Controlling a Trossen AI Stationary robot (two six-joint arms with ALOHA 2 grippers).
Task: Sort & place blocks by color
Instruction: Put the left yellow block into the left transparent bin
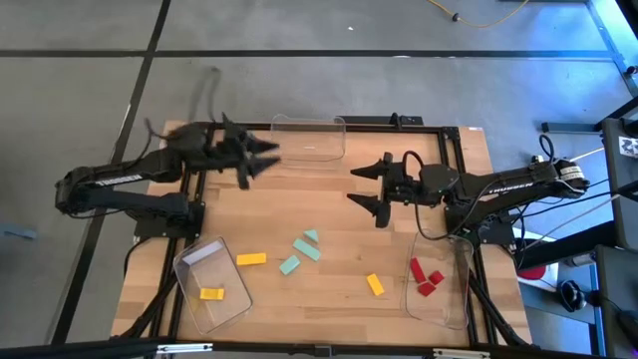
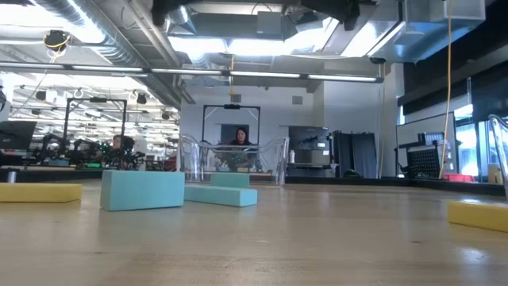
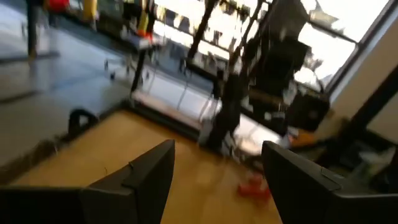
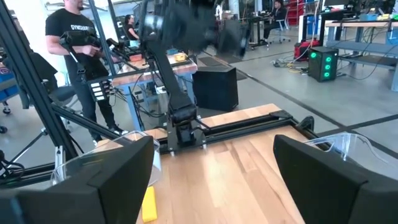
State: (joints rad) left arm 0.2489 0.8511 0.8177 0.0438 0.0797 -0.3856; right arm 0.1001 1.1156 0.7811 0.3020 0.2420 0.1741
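Note:
In the high view three mint-green blocks [image 1: 306, 245] lie on the table's near middle, with a yellow bar [image 1: 251, 258] to their left and another yellow block [image 1: 375, 284] to their right. One yellow block [image 1: 210, 293] lies in the near-left clear bin [image 1: 189, 261]. Several red blocks [image 1: 427, 276] lie in the near-right bin [image 1: 454, 299]. My left gripper [image 1: 267, 157] hangs open above the far left of the table, beside the far bin. My right gripper [image 1: 359, 185] is open above the middle right, held off the table. Neither holds a block.
A clear bin [image 1: 309, 138] with nothing showing in it stands at the table's far edge. Bare wood lies between the two grippers. The low view shows mint-green blocks [image 2: 143, 191] and yellow blocks [image 2: 479, 214] flat on the table. A person [image 4: 78, 37] stands beyond the table.

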